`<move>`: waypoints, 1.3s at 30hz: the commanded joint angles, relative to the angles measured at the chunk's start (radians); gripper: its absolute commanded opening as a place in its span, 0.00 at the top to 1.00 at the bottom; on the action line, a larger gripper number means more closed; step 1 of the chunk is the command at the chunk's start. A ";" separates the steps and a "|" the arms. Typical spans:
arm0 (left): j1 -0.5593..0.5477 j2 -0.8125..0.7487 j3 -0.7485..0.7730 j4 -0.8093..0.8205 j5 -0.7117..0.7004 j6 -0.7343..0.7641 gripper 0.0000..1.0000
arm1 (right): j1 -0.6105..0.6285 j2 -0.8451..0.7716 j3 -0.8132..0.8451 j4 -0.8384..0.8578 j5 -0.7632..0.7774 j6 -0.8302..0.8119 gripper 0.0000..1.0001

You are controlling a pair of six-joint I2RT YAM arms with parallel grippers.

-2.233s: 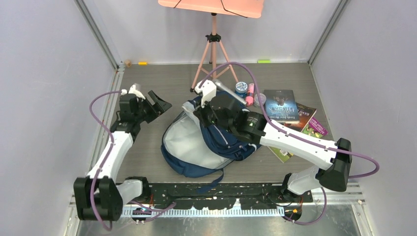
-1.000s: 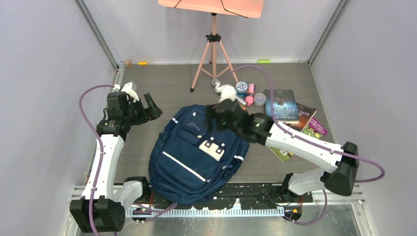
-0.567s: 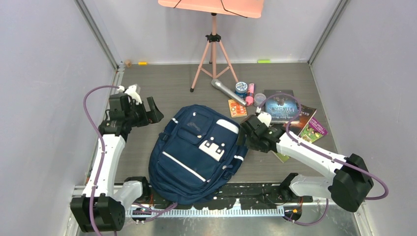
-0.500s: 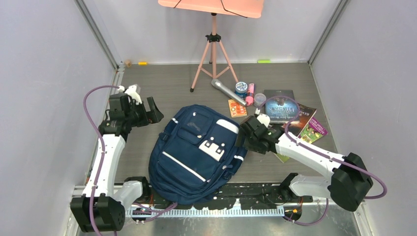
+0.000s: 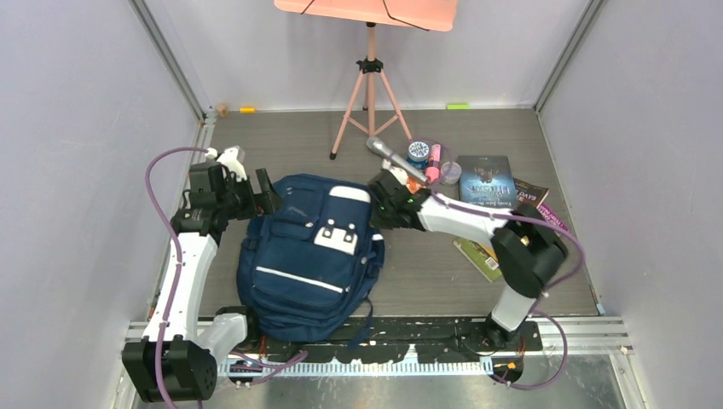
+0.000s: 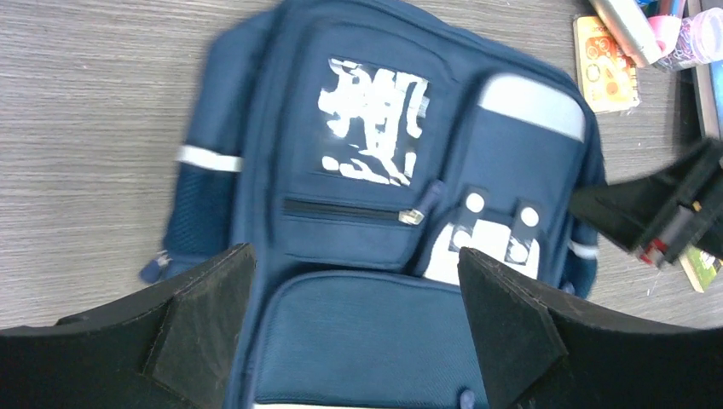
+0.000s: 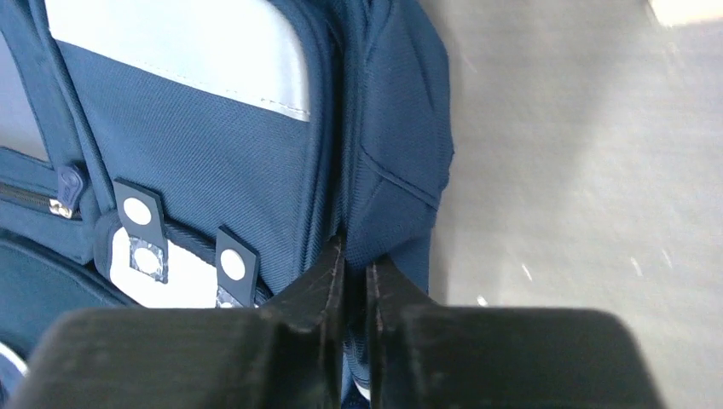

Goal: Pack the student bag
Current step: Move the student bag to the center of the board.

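The student bag (image 5: 307,251) is a navy backpack with white stripes and a white patch. It lies front-up and closed on the floor in the top view. My right gripper (image 5: 381,204) is shut on the fabric at the bag's right side edge (image 7: 384,183). My left gripper (image 5: 263,194) is open just above the bag's top left corner. In the left wrist view the front pocket (image 6: 375,128) lies between the spread fingers (image 6: 200,328).
A pink tripod (image 5: 369,94) stands at the back. To the right of the bag lie a silver microphone (image 5: 385,153), a blue tub (image 5: 418,152), a pink tube (image 5: 434,162), a small orange card (image 6: 604,75) and books (image 5: 486,181).
The bag, held up and showing its grey back panel 2.2 s ago, now lies closed and front-up. It has shifted left toward my left gripper. My right gripper came down from high over the bag to its right edge.
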 commanded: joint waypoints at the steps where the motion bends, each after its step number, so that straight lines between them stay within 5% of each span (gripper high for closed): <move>1: 0.006 -0.010 -0.001 0.026 0.019 0.013 0.08 | 0.027 0.174 0.220 0.161 0.092 -0.114 0.95; 10: 0.006 0.003 -0.008 0.042 0.049 0.008 0.09 | 0.014 0.562 0.803 0.187 0.237 -0.480 0.98; 13: 0.005 0.006 -0.009 0.043 0.052 0.009 0.09 | -0.007 0.584 0.904 0.148 0.232 -0.529 0.75; 14: 0.005 0.008 -0.009 0.043 0.051 0.008 0.09 | -0.009 0.569 0.906 0.143 0.228 -0.557 0.57; 18: 0.005 0.015 -0.008 0.039 0.047 0.011 0.09 | -0.011 0.427 0.807 0.101 0.230 -0.626 0.22; 22: 0.005 0.016 -0.004 0.028 0.038 0.018 0.09 | -0.012 0.216 0.589 0.050 0.324 -0.676 0.09; 29: 0.006 0.016 0.000 0.012 0.039 0.023 0.09 | -0.069 -0.001 0.322 -0.207 0.670 -0.762 0.00; 39: 0.002 0.008 0.001 -0.005 0.034 0.035 0.09 | -0.235 0.156 0.257 -0.414 0.741 -0.741 0.01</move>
